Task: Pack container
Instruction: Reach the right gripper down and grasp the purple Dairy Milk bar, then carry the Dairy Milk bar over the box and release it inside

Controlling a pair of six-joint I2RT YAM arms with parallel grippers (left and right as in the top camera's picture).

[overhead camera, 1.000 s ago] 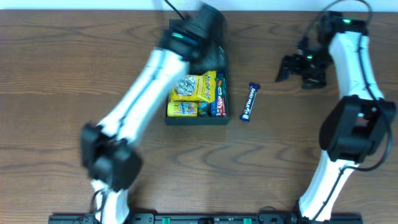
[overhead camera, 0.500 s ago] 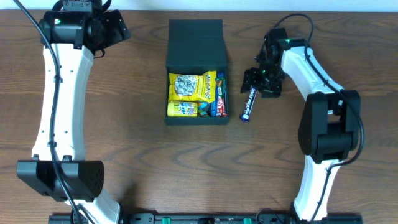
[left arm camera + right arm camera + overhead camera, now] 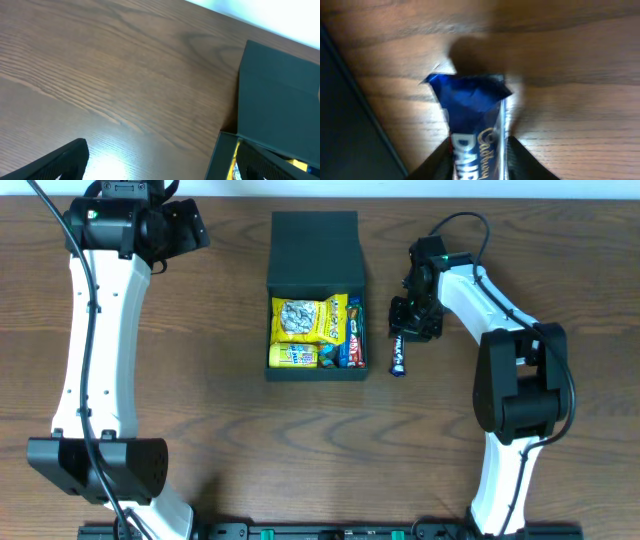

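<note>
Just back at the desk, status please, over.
Left gripper open, parked far left. Right gripper shut on chocolate bar beside box. Box open, snacks inside. Nothing in the way.

You see the container [image 3: 314, 252], a dark matte square box, sitting at the middle of the bench [image 3: 230, 420]. Its flap lid lies open toward the far edge; snack packets [image 3: 310, 330] fill it.

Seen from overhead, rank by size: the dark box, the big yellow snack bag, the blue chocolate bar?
1. Dark box, largest.
2. Yellow snack bag, next.
3. Blue chocolate bar, smallest, though the right gripper covers its upper end.
</note>
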